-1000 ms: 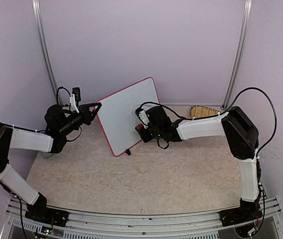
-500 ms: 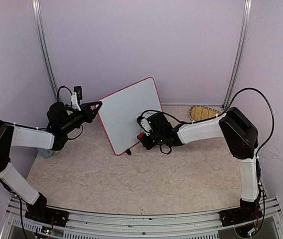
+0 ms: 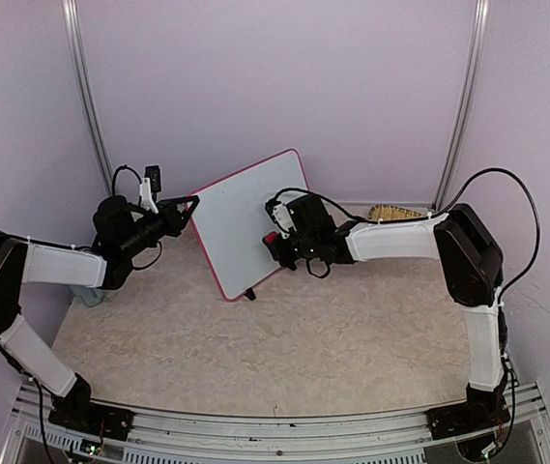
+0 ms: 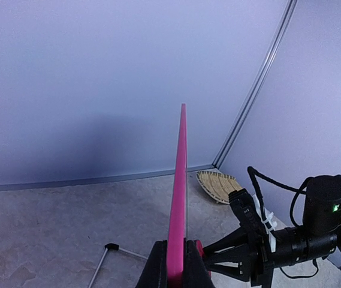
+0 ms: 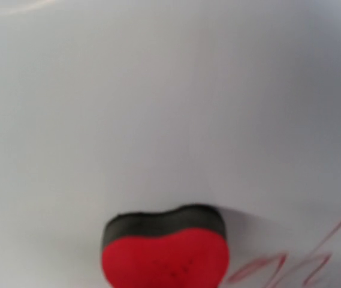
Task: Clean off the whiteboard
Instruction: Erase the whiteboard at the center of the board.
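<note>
The whiteboard (image 3: 246, 217), white with a pink-red frame, stands tilted on the table at the back middle. My left gripper (image 3: 189, 205) is shut on its left edge. In the left wrist view the pink edge (image 4: 181, 192) runs up from between my fingers (image 4: 158, 267). My right gripper (image 3: 276, 244) is shut on a red eraser (image 3: 271, 247) with a black felt and presses it to the board's face. In the right wrist view the eraser (image 5: 165, 255) lies on the white surface (image 5: 158, 90). Red marker scrawl (image 5: 314, 264) shows to its right.
A woven basket (image 3: 395, 213) lies at the back right by the wall and also shows in the left wrist view (image 4: 218, 185). The board's black foot (image 3: 248, 294) rests on the table. A small pale object (image 3: 93, 298) sits under my left arm.
My right gripper slid the eraser down the board's face and then back up. The left gripper and the board have stayed put.
</note>
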Robot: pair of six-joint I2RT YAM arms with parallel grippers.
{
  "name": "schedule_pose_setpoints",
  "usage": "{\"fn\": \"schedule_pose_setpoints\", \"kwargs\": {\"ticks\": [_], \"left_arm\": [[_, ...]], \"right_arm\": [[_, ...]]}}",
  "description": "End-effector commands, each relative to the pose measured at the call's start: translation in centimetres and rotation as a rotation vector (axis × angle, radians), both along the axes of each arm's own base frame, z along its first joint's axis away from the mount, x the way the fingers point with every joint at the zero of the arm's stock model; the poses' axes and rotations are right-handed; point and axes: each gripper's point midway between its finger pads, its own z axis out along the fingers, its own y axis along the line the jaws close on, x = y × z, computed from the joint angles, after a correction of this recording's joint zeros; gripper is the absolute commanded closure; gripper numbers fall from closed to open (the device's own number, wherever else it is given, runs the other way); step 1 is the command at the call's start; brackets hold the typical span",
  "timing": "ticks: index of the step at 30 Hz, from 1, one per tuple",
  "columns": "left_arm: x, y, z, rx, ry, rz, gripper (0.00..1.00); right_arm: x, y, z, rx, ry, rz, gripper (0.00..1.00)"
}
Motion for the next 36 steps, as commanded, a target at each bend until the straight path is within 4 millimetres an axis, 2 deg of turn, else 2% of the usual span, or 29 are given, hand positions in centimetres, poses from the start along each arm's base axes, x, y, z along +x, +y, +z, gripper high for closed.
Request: {"fn": "schedule_pose_setpoints", "kwargs": {"ticks": [1,7,15,18,23,30,36], "left_arm": [[-0.5,-0.2,-7.1,0.144,0.222,-0.009,1.0],[-1.3,0.5,-6.3,0.152,0.238,0.011,1.0],[-2.2,0.6,-6.1,0.16,0.255,0.047,1.0],[-2.6,1.6,-5.8,0.164,0.259,0.099,1.0],[-3.4,2.5,-4.3,0.124,0.255,0.145,1.0],[-5.4,1.9,-3.6,0.124,0.213,0.145,1.0],[-7.2,1.6,-1.0,0.131,0.089,0.18,1.0]], "right_arm": [[1.2,0.6,3.2,0.073,-0.035,-0.005,0.89],[1.0,0.9,4.5,0.089,-0.041,0.014,0.89],[-0.4,0.6,4.6,0.102,-0.026,0.056,0.89],[-0.8,0.4,4.4,0.097,-0.026,0.061,0.89],[-1.5,0.0,4.5,0.102,-0.027,0.073,0.89],[-2.7,0.0,4.2,0.103,-0.017,0.108,0.89],[-3.1,-0.2,4.3,0.099,-0.025,0.114,0.89]]}}
